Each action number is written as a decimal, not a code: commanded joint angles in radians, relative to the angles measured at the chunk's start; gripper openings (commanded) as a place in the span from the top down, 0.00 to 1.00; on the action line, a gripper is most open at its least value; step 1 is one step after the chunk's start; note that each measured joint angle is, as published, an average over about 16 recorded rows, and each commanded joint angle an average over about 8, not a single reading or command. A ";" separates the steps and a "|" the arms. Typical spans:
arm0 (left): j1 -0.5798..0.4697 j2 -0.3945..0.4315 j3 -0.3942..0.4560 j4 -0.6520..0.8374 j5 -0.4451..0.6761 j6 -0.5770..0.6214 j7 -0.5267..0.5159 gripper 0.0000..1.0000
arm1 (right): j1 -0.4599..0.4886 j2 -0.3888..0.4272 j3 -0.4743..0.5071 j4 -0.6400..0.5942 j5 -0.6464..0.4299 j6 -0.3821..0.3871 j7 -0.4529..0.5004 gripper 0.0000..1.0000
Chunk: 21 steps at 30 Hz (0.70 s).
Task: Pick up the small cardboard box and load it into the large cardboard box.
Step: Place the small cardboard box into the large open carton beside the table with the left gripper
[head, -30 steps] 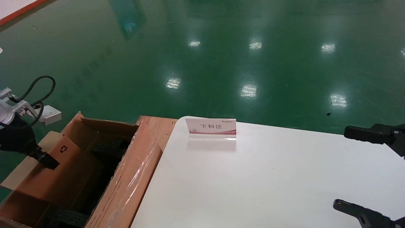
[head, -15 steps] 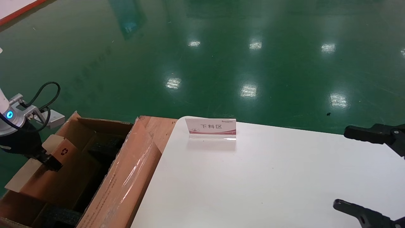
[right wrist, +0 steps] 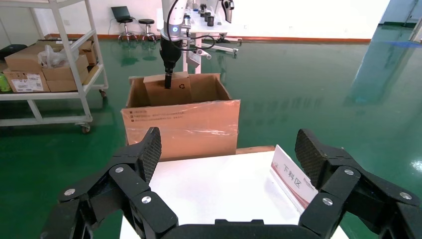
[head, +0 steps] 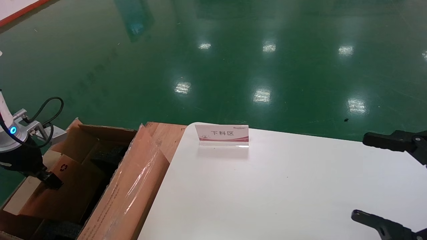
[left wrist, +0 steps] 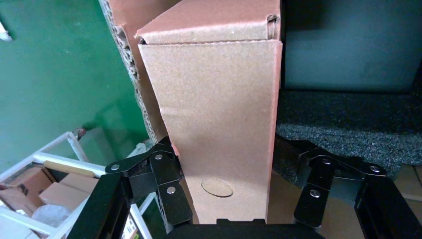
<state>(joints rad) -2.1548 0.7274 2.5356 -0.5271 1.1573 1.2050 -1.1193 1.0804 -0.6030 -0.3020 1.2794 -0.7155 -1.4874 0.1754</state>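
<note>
The small cardboard box (head: 65, 171) is plain brown, flat and rectangular, with a small black recycling symbol printed near its upper corner and, in the left wrist view, a perforated oval tab on the face between the fingers. It stands tilted inside the large cardboard box (head: 133, 186), against the left inner side, with black foam (left wrist: 343, 132) beside and below it. The left gripper (head: 50, 178) is closed on the small cardboard box, one finger on each broad side, reaching down from above into the carton's open top. The carton's near flap has shiny clear tape and lines of small print too fine to read. Next to the carton is a white table (head: 283, 193) carrying a sign stand (head: 222, 134) that reads "下料区" above a red band. The right gripper (right wrist: 229, 149) hovers above the table's right part, fingers spread wide and holding nothing.
</note>
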 commanded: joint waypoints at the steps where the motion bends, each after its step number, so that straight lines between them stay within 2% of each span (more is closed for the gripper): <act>1: 0.008 0.004 -0.001 0.011 -0.003 0.003 0.005 0.37 | 0.000 0.000 0.000 0.000 0.000 0.000 0.000 0.00; 3: 0.010 0.005 -0.001 0.015 -0.004 0.003 0.007 0.12 | 0.000 0.000 0.000 0.000 0.000 0.000 0.000 0.00; 4: 0.012 0.006 -0.002 0.017 -0.005 0.004 0.008 0.03 | 0.000 0.000 0.000 0.000 0.000 0.000 0.000 0.00; 5: 0.013 0.007 -0.002 0.019 -0.005 0.004 0.009 0.00 | 0.000 0.000 0.000 0.000 0.000 0.000 0.000 0.00; 21: 0.007 0.003 0.000 0.010 -0.002 0.007 0.006 0.00 | 0.000 0.000 0.000 0.000 0.000 0.000 0.000 0.00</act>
<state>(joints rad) -2.1476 0.7304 2.5350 -0.5169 1.1547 1.2121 -1.1136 1.0803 -0.6028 -0.3021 1.2792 -0.7152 -1.4871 0.1753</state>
